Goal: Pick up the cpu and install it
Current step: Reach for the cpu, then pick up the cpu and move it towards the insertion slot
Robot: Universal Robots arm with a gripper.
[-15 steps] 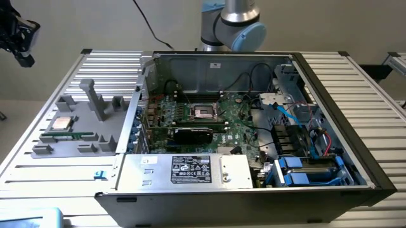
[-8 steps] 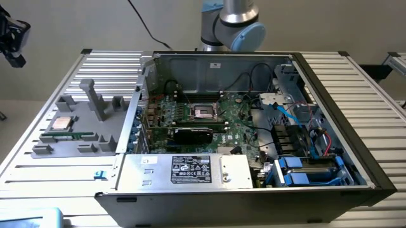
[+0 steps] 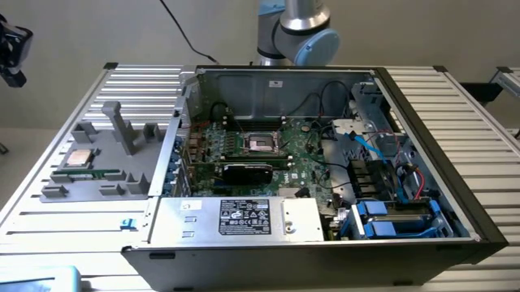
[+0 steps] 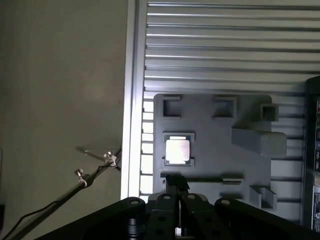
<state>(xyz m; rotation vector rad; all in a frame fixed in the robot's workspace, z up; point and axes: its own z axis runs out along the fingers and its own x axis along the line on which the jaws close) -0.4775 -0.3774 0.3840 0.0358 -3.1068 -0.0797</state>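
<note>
Above gray fixture (image 4: 215, 145), hand (image 4: 176, 184) pressed together, empty; cpu (image 4: 177, 150) seated in pocket near table (image 4: 200, 50) edge.

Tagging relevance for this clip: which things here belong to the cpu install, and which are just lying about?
Job: cpu, grey holder, motherboard socket, gripper.
Not needed: memory stick, graphics card, power supply, blue drive caddies.

Beige wall (image 3: 89, 30) — ribbed metal table (image 3: 481, 152)

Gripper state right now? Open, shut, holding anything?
Gripper: shut, holding nothing; the cpu lies in its pocket on the grey holder.
</note>
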